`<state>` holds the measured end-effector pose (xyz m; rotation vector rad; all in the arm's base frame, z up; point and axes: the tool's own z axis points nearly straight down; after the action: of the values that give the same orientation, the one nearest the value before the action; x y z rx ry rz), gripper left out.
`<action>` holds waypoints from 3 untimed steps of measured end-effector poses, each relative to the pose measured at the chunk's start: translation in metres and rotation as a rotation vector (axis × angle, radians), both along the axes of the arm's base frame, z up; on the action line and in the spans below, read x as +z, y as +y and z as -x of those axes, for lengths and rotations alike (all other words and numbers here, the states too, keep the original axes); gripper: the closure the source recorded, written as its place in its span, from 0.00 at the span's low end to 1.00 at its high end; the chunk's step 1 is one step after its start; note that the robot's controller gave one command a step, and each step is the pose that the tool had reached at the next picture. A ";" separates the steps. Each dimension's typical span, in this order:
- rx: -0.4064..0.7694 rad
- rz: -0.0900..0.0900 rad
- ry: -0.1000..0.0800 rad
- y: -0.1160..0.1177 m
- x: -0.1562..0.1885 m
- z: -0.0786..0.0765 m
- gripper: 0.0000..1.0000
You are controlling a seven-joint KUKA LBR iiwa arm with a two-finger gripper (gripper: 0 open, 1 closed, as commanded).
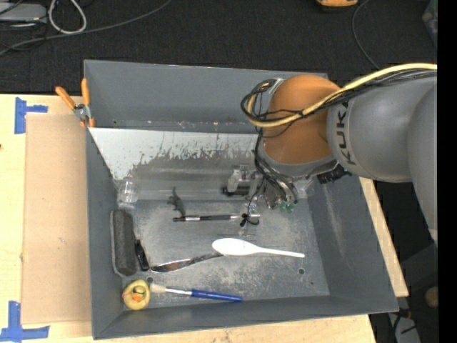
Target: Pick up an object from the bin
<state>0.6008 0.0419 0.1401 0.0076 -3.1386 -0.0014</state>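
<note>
**A:** What is the gripper at?

**B:** The right end of a thin black rod. It's a slim, stiff-looking tool lying flat near the middle of the bin. The gripper's tip is right at that end. I cannot tell whether the pincer is apart or clamped.

**A:** Which way does the rod run?

**B:** Its long axis runs left to right across the view. A short bent piece sticks up toward the back wall at its left end.

**A:** What's the bin like?

**B:** It's grey metal with sloped walls, and the floor is scuffed and dusted pale.

**A:** Is there room around the rod?

**B:** It lies well apart from every wall. A smooth white plastic spoon lies near it on the front side, bowl to the left and handle pointing right. A metal knife lies further front-left. A dark flat strip runs along the left wall. At the front edge sit a round yellow thing and a blue-handled tool.
</note>
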 end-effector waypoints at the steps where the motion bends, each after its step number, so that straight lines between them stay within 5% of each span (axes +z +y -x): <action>1: -0.001 0.000 -0.001 0.000 0.001 0.000 0.00; 2: 0.032 -0.001 0.003 0.032 -0.074 0.010 0.00; 3: -0.131 -0.001 -0.010 0.043 -0.070 0.009 0.00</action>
<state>0.5919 0.0845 0.0697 -0.1985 -3.1423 -0.0038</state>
